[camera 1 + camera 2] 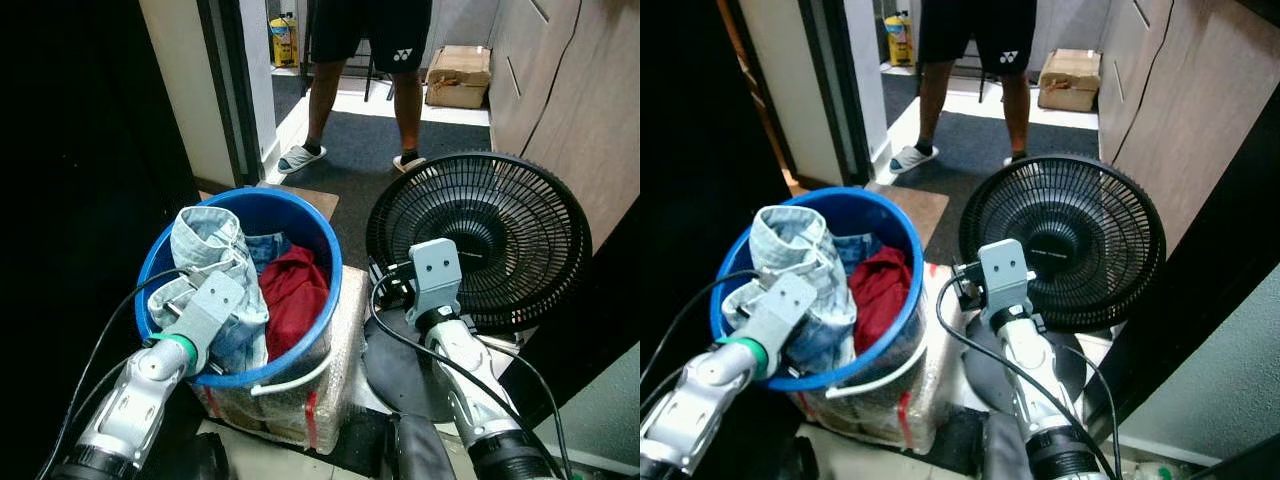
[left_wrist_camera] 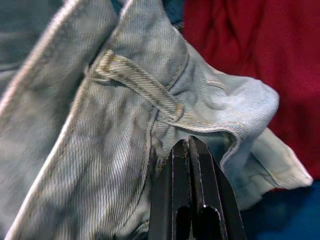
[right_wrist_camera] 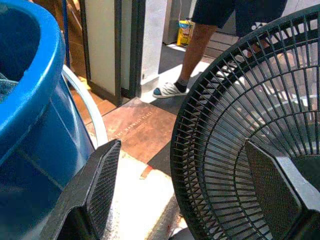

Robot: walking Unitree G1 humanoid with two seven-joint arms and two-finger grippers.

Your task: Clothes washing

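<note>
A blue bucket [image 1: 326, 250] stands in front of me with light blue jeans [image 1: 205, 240] heaped on its left side and a red garment [image 1: 295, 290] beside them. My left gripper [image 2: 189, 144] reaches in over the near rim and is shut on a fold of the jeans [image 2: 125, 100] just below a belt loop. My right gripper [image 3: 187, 172] hangs open in the gap between the bucket's wall [image 3: 30, 150] and a black floor fan [image 3: 250, 125], holding nothing.
The bucket rests on a plastic-wrapped box [image 1: 300, 400]. The fan [image 1: 480, 240] stands close on the right, against a wooden cabinet [image 1: 560, 90]. A person [image 1: 370, 60] in black shorts stands on a dark mat beyond, by a doorway [image 1: 225, 90]. A cardboard box [image 1: 458, 75] lies further back.
</note>
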